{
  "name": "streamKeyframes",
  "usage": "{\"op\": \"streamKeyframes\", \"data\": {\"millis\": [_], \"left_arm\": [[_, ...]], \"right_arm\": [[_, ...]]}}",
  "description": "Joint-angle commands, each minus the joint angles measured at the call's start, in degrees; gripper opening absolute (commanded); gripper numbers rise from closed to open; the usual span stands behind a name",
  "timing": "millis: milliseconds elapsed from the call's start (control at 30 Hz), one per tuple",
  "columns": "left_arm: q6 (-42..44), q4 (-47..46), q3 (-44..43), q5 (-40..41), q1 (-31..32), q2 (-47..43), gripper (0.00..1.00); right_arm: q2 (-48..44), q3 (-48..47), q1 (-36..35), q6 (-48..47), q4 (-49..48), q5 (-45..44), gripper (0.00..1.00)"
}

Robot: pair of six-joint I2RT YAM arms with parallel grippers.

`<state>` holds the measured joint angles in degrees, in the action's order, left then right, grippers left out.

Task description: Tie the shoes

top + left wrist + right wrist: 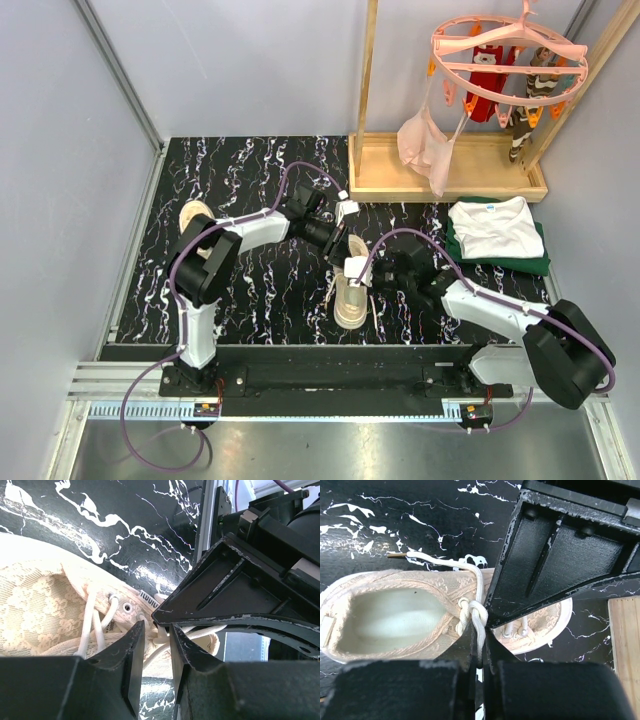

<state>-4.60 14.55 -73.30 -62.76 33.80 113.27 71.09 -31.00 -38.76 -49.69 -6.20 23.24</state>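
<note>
A black tabletop veined with white marbling [250,180] fills the space between pale grey walls, with a light wooden rack [450,180] at its back right and a round pink plastic hanger [505,50] of small garments above it. A folded white T-shirt [495,228] lies on a dark green folded garment [540,262] at the right. A beige lace-textured low-top sneaker [350,295] sits near the middle of the table with both arms bent over it. A second beige sneaker [193,214] lies well apart at the left, partly hidden behind the left arm. The right gripper [479,650] is over the tongue of the middle sneaker, its jaws pinched together on a white lace [479,630] just below a half-formed knot [470,611]. The left gripper [157,640] hangs over the eyelets just beside it. Its jaws stand slightly apart with a lace strand crossing the gap, and whether they grip it cannot be told. The two grippers nearly touch above the laces
</note>
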Motion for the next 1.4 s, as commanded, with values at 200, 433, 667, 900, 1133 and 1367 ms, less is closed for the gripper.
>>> {"op": "streamKeyframes", "data": {"millis": [200,433,667,900,1133,1367], "left_arm": [[0.56,1.36,-2.02,-2.63,1.0,1.07,0.33],[1.61,3.12,-2.64,-3.33,1.53,1.95,0.35],[2.58,4.61,-2.9,-3.77,1.79,2.3,0.25],[2.93,4.79,-2.73,-4.47,1.88,1.78,0.24],[2.58,4.53,-2.99,-4.74,1.79,1.25,0.32],[2.58,4.35,-3.17,-5.97,1.79,1.86,0.26]], "right_arm": [[-1.13,1.38,-1.75,-3.13,-8.65,-4.87,0.0],[-0.69,2.18,-2.81,-3.13,-11.12,-7.51,0.0],[-1.04,4.19,-3.16,-2.08,-17.25,-10.85,0.0],[-0.87,6.92,-4.04,-2.16,-24.38,-14.1,0.0],[0.63,10.96,-6.23,-2.6,-34.56,-17.62,0.0],[1.95,13.86,-7.12,-4.01,-41.7,-19.47,0.0]]}}
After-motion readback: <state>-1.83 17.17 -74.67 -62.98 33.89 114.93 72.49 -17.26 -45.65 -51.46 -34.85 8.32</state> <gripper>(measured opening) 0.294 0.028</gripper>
